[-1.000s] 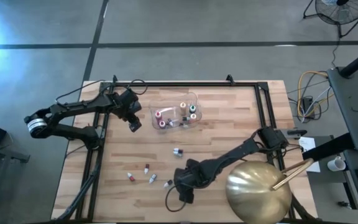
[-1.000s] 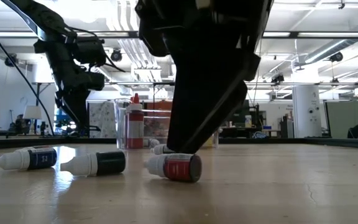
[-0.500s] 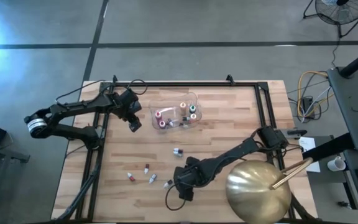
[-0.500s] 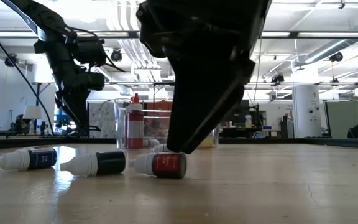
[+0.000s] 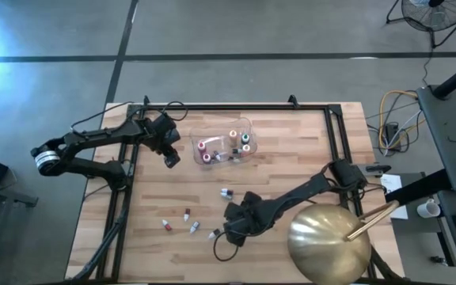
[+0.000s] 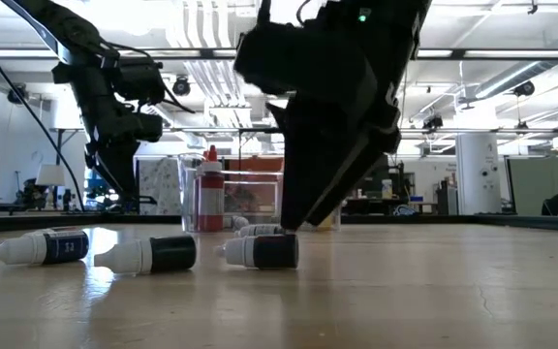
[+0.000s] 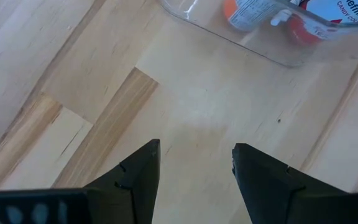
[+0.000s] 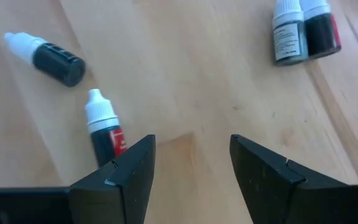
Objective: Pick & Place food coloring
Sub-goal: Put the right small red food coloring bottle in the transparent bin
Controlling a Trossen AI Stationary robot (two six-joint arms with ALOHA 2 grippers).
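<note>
Six food coloring bottles (image 5: 188, 215) lie loose on the pale wood-plank counter (image 5: 307, 150): three in a front row, one at (image 5: 213, 234) just beside the right gripper (image 5: 229, 235), and two at (image 5: 226, 193) nearer the middle. More bottles, with red, green and orange caps, stand inside the clear plastic tub (image 5: 222, 144). The right gripper hangs low over the counter, fingers spread, holding nothing. The left gripper (image 5: 169, 157) waits near the tub's left side, likewise spread and empty. A smooth gold dome (image 5: 329, 243) sits at the front right corner.
</note>
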